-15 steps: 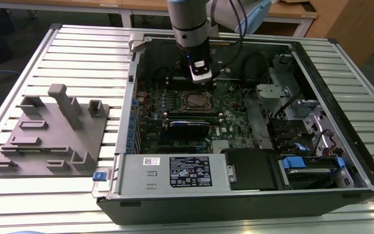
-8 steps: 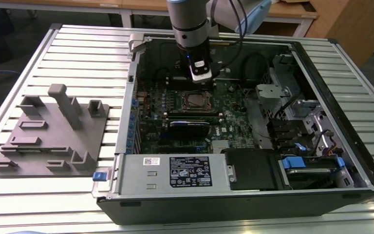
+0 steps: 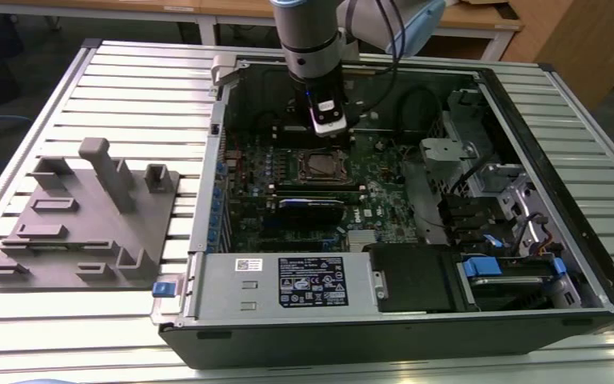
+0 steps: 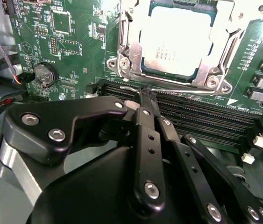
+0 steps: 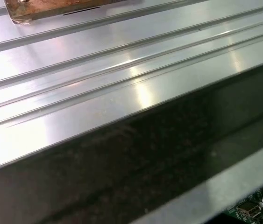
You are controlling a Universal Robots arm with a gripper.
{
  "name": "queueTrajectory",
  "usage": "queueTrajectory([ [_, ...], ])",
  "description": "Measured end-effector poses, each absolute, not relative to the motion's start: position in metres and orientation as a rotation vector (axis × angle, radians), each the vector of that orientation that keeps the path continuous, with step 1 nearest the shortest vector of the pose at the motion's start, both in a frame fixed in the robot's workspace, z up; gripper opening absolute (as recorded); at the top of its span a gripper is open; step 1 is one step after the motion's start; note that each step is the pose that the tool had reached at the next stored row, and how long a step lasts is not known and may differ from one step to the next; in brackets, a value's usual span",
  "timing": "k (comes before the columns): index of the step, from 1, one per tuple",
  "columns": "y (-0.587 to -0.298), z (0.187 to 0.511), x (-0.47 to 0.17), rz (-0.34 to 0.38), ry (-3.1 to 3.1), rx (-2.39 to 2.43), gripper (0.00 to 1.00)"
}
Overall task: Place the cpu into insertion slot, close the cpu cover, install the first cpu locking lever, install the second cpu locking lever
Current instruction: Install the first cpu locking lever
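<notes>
The cpu (image 4: 178, 39) lies flat in the insertion slot (image 3: 323, 166) on the green board, its silver-grey top showing. The cpu cover (image 4: 130, 51), a silvery frame plate, lies closed over the chip's edges. A thin silver locking lever (image 4: 187, 91) runs along the socket's edge beside the memory slots. My gripper (image 4: 145, 95) is shut, and its black fingertips (image 4: 143, 108) meet right at this lever rod. Whether the rod is pinched between them I cannot tell. In the exterior view the gripper (image 3: 328, 130) hangs just behind the socket, inside the open case.
Long black memory slots (image 4: 206, 116) lie right under the fingers, with a coin battery (image 4: 43, 73) to one side. A grey labelled power supply (image 3: 285, 284) sits at the case's front and cables and drive bays at the exterior view's right. A grey fixture (image 3: 83, 216) stands on the slatted table (image 5: 98, 56).
</notes>
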State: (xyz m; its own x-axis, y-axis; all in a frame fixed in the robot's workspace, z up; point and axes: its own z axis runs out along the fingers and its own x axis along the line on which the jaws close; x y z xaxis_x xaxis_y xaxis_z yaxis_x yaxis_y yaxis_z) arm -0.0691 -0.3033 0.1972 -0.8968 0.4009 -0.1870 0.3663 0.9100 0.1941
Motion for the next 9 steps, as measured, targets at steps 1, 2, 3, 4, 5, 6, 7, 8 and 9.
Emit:
queueTrajectory([
  [1,-0.3033,0.1970,-0.0694,0.229,2.849,0.580,0.10],
  [2,-0.3033,0.1968,-0.0697,0.230,2.848,0.580,0.10],
  [3,-0.3032,0.1967,-0.0701,0.231,2.847,0.580,0.10],
  [4,-0.3032,0.1967,-0.0701,0.231,2.847,0.579,0.10],
  [5,-0.3033,0.1968,-0.0702,0.230,2.847,0.579,0.10],
  [6,-0.3033,0.1968,-0.0702,0.230,2.847,0.579,0.10],
  [7,-0.3033,0.1968,-0.0702,0.230,2.847,0.579,0.10],
  [8,-0.3034,0.1967,-0.0703,0.231,2.847,0.579,0.10],
  [9,-0.3036,0.1966,-0.0703,0.231,2.847,0.579,0.10],
])
